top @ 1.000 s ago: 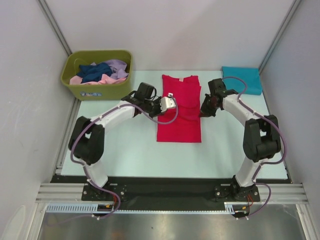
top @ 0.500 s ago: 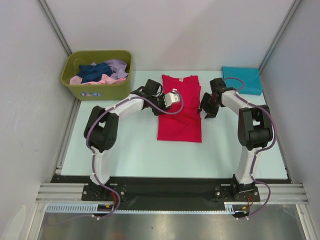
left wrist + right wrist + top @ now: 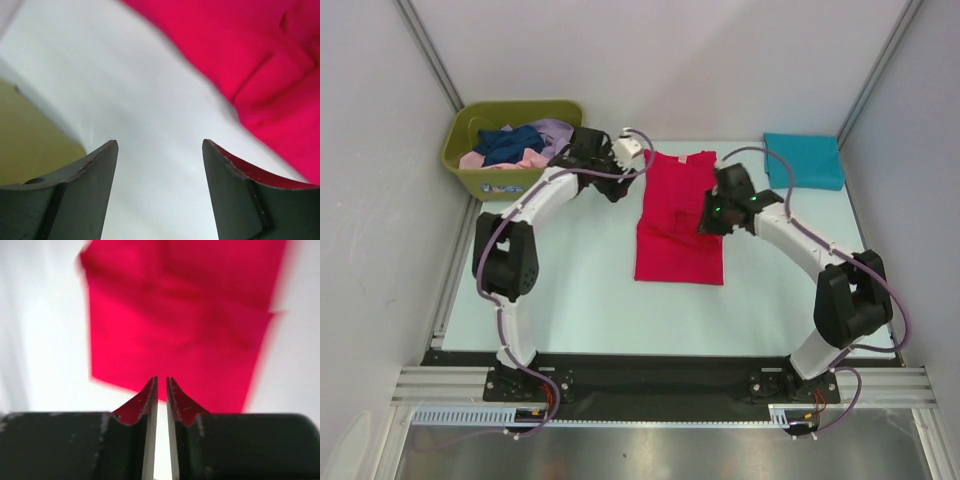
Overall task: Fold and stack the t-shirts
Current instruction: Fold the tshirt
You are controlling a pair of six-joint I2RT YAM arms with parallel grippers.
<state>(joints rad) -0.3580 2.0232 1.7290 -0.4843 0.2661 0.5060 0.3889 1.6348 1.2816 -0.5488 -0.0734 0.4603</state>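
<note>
The red t-shirt (image 3: 678,225) lay flat at the middle of the table's far half, folded into a tall, narrow rectangle. Its sleeves were tucked in over the front, the collar pointed to the back wall, and soft creases crossed the chest. A teal t-shirt (image 3: 804,160) sat folded into a neat block at the far right corner, well apart from the red one. In the olive-green bin (image 3: 510,180) at the far left corner, a navy tee (image 3: 505,142), a pink tee (image 3: 525,158) and a lavender tee (image 3: 555,135) lay crumpled together.

The left gripper (image 3: 160,145) hung over bare table between the bin and the red shirt's collar end, its jaws spread wide with nothing in them. The right gripper (image 3: 161,379) was at the red shirt's right side. Its jaws were drawn almost together, leaving a thin slit that held no cloth.

The table (image 3: 580,290) was a pale mint sheet, edged by metal rails. Plain white walls (image 3: 670,70) closed in the back and both sides.
</note>
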